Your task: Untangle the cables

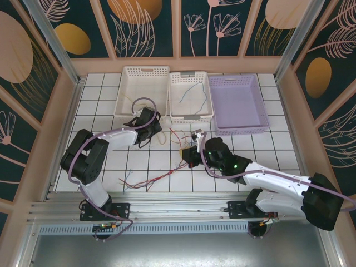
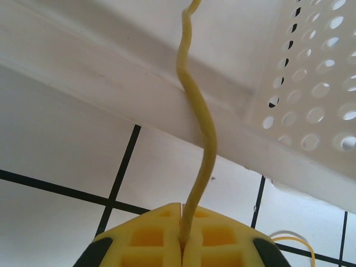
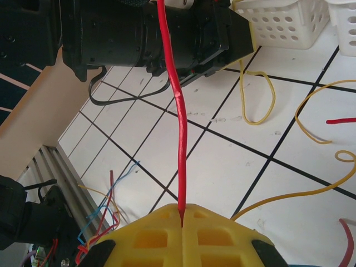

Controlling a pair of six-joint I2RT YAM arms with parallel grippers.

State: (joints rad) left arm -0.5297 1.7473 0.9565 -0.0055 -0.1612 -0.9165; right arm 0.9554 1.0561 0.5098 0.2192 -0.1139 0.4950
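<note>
Nearest the arm bases, front left of the desk (image 1: 111, 167): loose cables (image 1: 146, 181), red and blue, sprawled flat on the tiles. Next out, right arm stretched low and leftward across the grid. Right tool (image 3: 182, 219) pressed together on a red cable (image 3: 179, 128), pinching it right at the pad seam. Strand running straight out from the pads toward the left arm's dark body. Yellow cables (image 3: 258, 97) curling on the tiles just beside.

Further out, left arm folded at the elbow, forearm reaching right. Left tool (image 2: 181, 236) clamped tight on a yellow cable (image 2: 201, 139), the strand snaking up in front of a white basket (image 2: 311, 83) wall.

Far side: baskets in a row, a blue cable (image 1: 192, 92) lying inside the middle basket (image 1: 190, 118), purple basket (image 1: 236, 130) to its right.
</note>
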